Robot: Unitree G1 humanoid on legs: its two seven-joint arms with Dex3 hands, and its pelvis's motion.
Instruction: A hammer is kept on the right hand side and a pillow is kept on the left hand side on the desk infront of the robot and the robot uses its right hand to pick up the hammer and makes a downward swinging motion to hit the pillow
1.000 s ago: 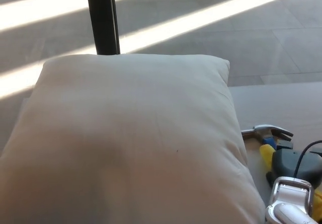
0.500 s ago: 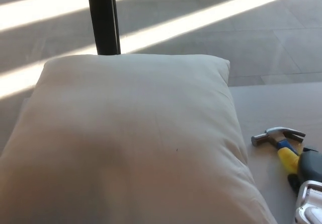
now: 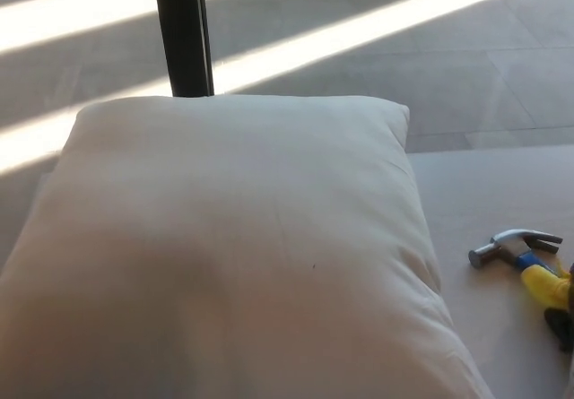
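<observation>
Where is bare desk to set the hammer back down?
Free: the pale desk strip right of the white pillow, behind the steel-headed, yellow-handled hammer, and a narrower patch between pillow edge and hammer head. Crowded: the pillow fills the left and centre.

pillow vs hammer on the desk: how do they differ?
The pillow is plain white and fills most of the view; the hammer is far smaller, with a metal head and a yellow and blue handle. The pillow sits left and shows nearly whole; the hammer lies at the right edge, cut off by the frame. Both rest on the desk.
</observation>
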